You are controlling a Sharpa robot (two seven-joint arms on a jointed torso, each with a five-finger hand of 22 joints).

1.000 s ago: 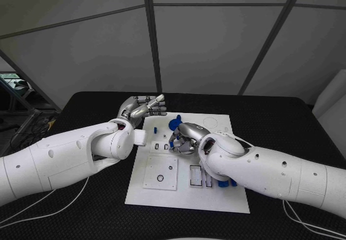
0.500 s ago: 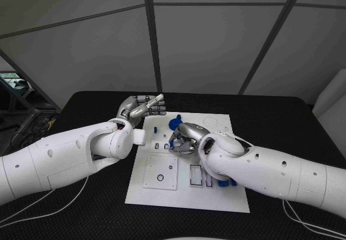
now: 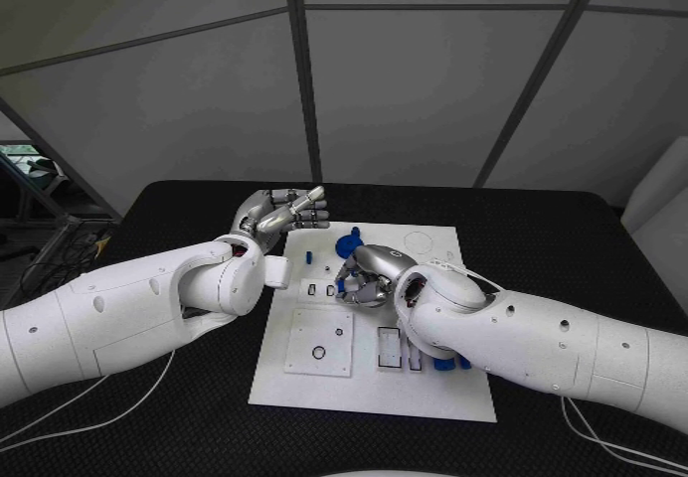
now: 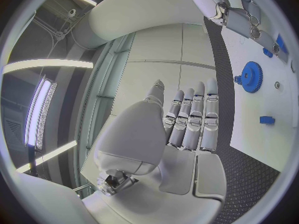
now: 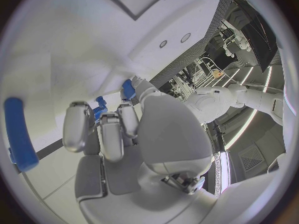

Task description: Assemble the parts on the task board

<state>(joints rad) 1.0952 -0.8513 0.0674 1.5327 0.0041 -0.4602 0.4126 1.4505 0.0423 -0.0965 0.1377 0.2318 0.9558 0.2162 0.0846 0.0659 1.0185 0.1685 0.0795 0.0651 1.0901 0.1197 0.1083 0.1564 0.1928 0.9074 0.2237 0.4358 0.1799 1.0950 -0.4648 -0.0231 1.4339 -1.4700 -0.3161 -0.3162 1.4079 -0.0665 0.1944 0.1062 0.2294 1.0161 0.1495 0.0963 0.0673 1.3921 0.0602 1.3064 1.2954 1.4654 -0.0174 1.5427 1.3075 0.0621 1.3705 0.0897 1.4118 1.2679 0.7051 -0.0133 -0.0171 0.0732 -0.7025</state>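
Two hands work at the board (image 3: 430, 397): the left hand (image 3: 282, 213) hangs at its ten-o'clock corner, fingers straight, close together and holding nothing — the gear (image 4: 251, 76) lies on the board beside it. The right hand (image 3: 370, 274) sits low over the board's middle, fingers curled down among small blue parts (image 5: 99, 107); whether it grips one I cannot tell. More parts (image 3: 450, 365) lie at about four o'clock on the board, beside the right forearm.

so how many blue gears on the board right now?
1: the blue gear at the task board's far end, just beyond the right hand. That hand could hide more.
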